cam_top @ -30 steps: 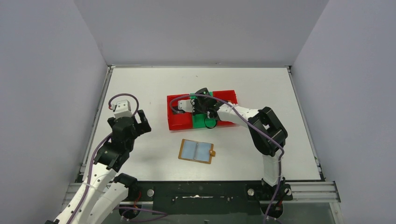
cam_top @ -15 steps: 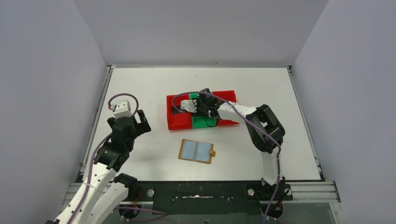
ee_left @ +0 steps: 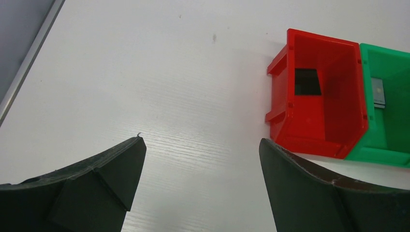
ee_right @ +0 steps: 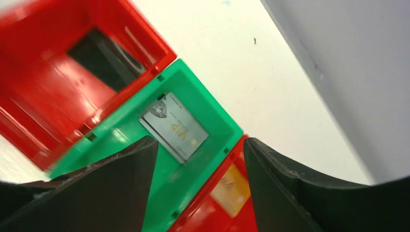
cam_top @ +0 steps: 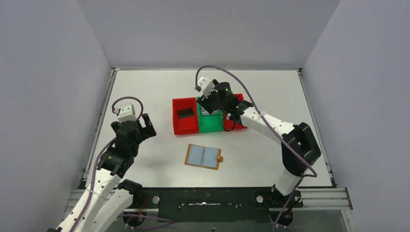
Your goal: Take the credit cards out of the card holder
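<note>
- Since a second ago the right gripper point(ee_right: 197, 145) has lifted out of the bins and swung toward the far side; the left arm and the card holder point(cam_top: 204, 156) lie as they did.
- The right gripper's fingers stand well apart with nothing between them, and it hangs over the green bin point(ee_right: 123, 130).
- Straight below it, a silver card point(ee_right: 174, 126) lies flat on the floor of the green bin.
- A red bin point(ee_left: 279, 96) touches the green one on its left side and has a black card point(ee_left: 307, 82) lying in it.
- A second red bin point(ee_right: 203, 220) touches the green one on the other side and has a yellowish card point(ee_right: 231, 189) in it; the right wrist view blurs it.
- The left gripper point(ee_left: 201, 141) is spread wide and holds nothing. It hovers over bare table point(cam_top: 270, 87), well apart from the bins.
- The card holder lies open and flat on the table, nearer the arm bases than the bins and between the two arms. Its two pale blue-grey panels face up, its small tab points to the right, and neither gripper touches it.
- No card can be made out on its panels from the top view.
</note>
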Controlling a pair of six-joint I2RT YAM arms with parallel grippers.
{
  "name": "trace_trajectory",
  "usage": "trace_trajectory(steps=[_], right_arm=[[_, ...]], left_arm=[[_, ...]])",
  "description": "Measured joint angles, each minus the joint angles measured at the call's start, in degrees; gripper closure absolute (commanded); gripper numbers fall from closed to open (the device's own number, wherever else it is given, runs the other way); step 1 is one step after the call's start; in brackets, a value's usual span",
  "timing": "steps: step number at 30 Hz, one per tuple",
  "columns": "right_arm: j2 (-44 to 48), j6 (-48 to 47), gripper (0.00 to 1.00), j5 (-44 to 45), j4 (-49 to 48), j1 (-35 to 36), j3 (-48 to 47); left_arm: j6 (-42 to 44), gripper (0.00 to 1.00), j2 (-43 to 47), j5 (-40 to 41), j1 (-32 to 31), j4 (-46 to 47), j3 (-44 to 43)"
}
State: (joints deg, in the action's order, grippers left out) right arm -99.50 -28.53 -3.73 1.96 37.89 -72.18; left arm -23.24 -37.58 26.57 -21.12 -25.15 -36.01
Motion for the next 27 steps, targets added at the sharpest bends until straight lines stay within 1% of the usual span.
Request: trace_trajectory(steps=[3,5,7,9,11,13,15,20,23,27], right_arm=[[4.4,17.5,0.30,3.5,1.6,0.2,-0.5],[5.7,30.1,0.27,6.3,5.2,0.8,-1.9],[6.2,42.0,0.23,10.9,9.7,2.3,-2.4],[6.2,52.7,0.22,16.6,14.6,5.8,-1.5],[6.2,63.6,0.22,21.3,20.0,10.8,0.9],[6.2,69.2,0.22,23.3,22.8,15.2,2.3],[6.1,76.8,0.22,25.9,26.3,20.6,3.9],[5.5,89.4,0.23,31.3,30.3,29.3,4.0],[3.0,93.9,0.25,32.1,31.6,31.2,3.0],[-1.4,96.7,0.27,32.0,32.4,31.1,2.8]], left_arm=[[0.0,0.10,0.0,0.0,0.2,0.1,0.0],[0.0,0.10,0.0,-0.1,0.2,0.1,0.0],[0.0,0.10,-0.2,-0.2,0.2,0.1,0.0],[0.0,0.10,-0.3,-0.3,0.3,0.1,0.0],[0.0,0.10,-0.4,-0.3,0.3,0.1,0.0],[0.0,0.10,-0.4,-0.3,0.3,0.1,0.0],[0.0,0.10,-0.4,-0.3,0.3,0.1,0.0],[0.0,0.10,-0.8,-0.3,0.5,0.1,0.0],[0.0,0.10,-1.1,-0.4,0.6,0.1,0.0],[0.0,0.10,-1.2,-0.5,0.6,0.1,0.0]])
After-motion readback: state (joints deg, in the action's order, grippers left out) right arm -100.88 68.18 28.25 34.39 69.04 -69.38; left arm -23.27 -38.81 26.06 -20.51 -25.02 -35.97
